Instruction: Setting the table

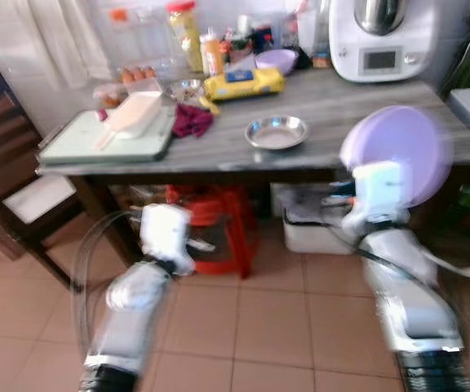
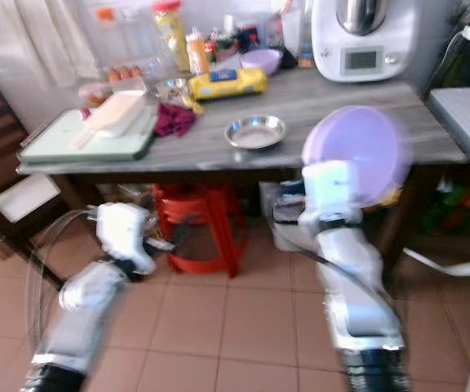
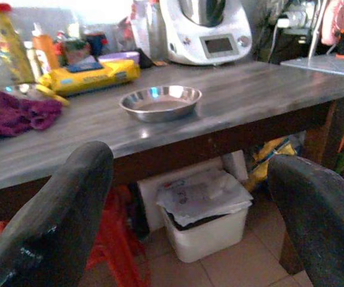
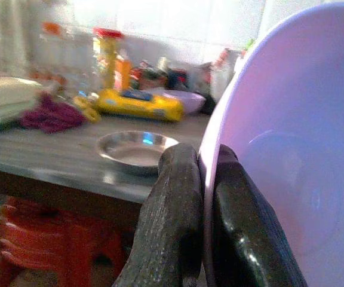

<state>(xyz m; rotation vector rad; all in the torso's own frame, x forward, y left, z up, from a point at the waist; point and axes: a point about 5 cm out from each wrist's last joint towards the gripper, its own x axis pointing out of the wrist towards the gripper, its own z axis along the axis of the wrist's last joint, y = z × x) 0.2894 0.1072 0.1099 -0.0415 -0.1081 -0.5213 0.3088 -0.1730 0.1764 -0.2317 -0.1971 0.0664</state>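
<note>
Right tool (image 4: pixel 203 197) pinching lilac plate (image 1: pixel 398 151) rim, plate on edge, face away from table (image 1: pixel 357 106)

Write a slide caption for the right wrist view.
Right gripper pinches the rim of a lilac plate, held on edge before the grey table and its steel dish.

Open grey tabletop at centre and right; clutter blocks the back and left.

We see the table (image 1: pixel 357 102) bare around the steel dish (image 1: pixel 276 131) at centre frame and rightward, up to the white appliance (image 1: pixel 382 37) at upper right. Bottles and a yellow packet (image 1: pixel 243 82) crowd the upper centre; a tray (image 1: pixel 104 139) and magenta cloth (image 1: pixel 191 120) fill the upper left. Beneath, a red stool (image 1: pixel 219 224) and white bin (image 1: pixel 312 229) stand in the way.
</note>
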